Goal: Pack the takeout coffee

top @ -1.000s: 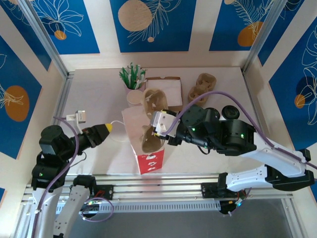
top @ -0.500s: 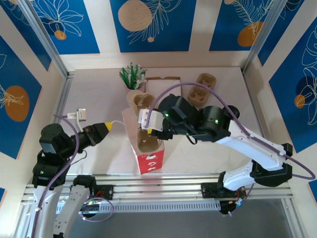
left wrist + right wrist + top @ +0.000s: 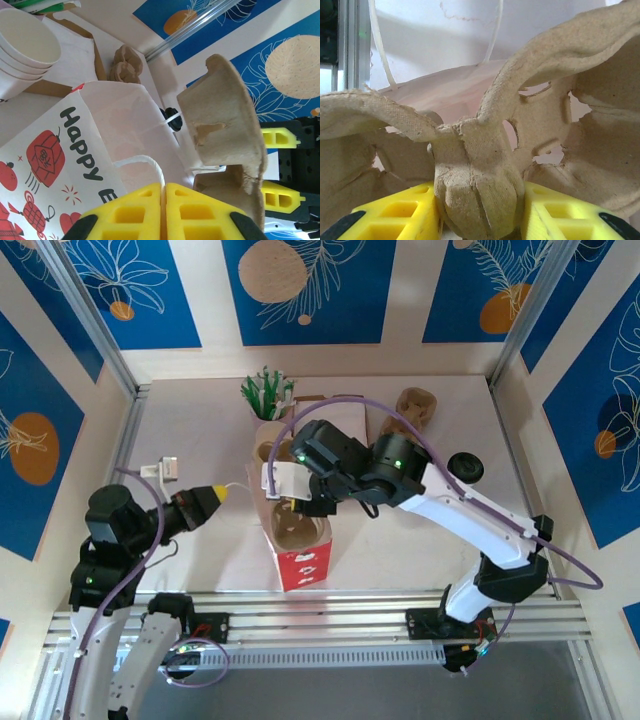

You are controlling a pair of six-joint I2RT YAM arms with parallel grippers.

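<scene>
Right gripper (image 3: 480, 200) is clamped on the carrier's (image 3: 297, 532) centre ridge, one finger each side. The carrier is held above the open mouth of the bag (image 3: 303, 565), with both pockets clear of the rim. The pocket I can see from the top cam is empty. The bag is upright near the front edge of the table.

Left gripper (image 3: 222, 495) is closed just left of the bag. The bag's white handle (image 3: 145, 159) runs into the seam between my fingers, so it looks pinched.

Coffee (image 3: 465, 466) is not in the bag. It stands black lid up on the table to the right, well apart from the bag and beyond my right arm.

Behind the bag is a stack of cups (image 3: 25, 47), top one empty. Next to that is a brown box (image 3: 97, 65) holding white paper. Spare carriers (image 3: 415, 405) are at the far right.
</scene>
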